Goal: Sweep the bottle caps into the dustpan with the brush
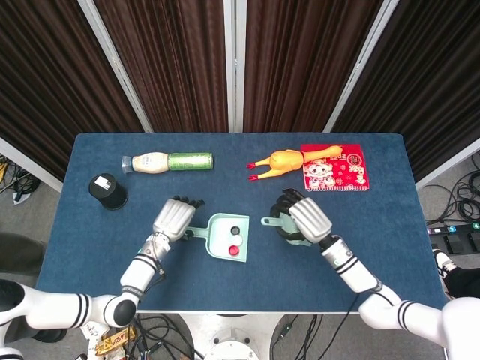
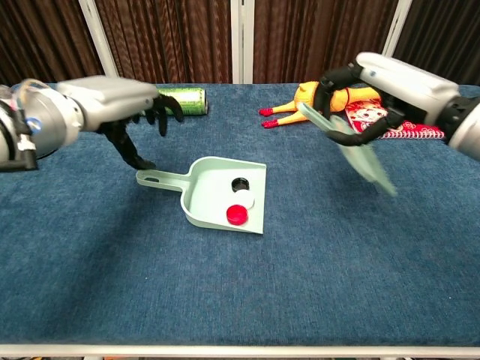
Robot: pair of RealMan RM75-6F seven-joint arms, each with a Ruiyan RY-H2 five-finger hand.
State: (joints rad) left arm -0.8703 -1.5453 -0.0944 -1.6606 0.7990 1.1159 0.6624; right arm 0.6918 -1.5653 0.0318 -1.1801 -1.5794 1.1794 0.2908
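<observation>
Right hand [image 2: 375, 82] at upper right grips the pale green brush [image 2: 360, 154], left hand [image 2: 124, 105] hovers released over the dustpan [image 2: 202, 199] handle, red cap [image 2: 238, 215] sitting inside mid-frame.

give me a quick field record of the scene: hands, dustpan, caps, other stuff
left hand: open, lifted above the dustpan handle, holding nothing
right hand: grips the brush, raised off to the dustpan's right
dustpan: flat on the table, mouth facing right
caps: red cap, white cap and black cap, all inside the dustpan
other: bottle, black cup, rubber chicken, red booklet
</observation>
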